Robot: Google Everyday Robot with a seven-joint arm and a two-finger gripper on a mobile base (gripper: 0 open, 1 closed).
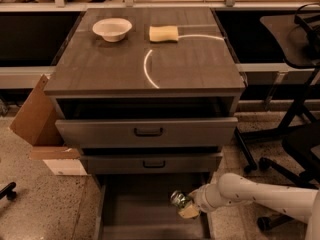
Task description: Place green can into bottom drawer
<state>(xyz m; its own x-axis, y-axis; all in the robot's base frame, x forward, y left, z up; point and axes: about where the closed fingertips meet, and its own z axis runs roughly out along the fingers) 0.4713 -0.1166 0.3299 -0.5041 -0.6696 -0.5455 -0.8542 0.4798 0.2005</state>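
Note:
The green can (180,199) is held in my gripper (186,206) at the end of the white arm that reaches in from the lower right. The gripper holds the can low over the right part of the open bottom drawer (140,209), just above its bare floor. The drawer is pulled out below the two upper drawers. The gripper's tan fingers (190,212) are closed around the can, which hides only its lower part.
The middle drawer (150,163) and top drawer (147,131) are partly pulled out above. A white bowl (112,29) and a yellow sponge (163,33) sit on the cabinet top. A cardboard box (37,119) stands at the left, office chair legs (272,159) at the right.

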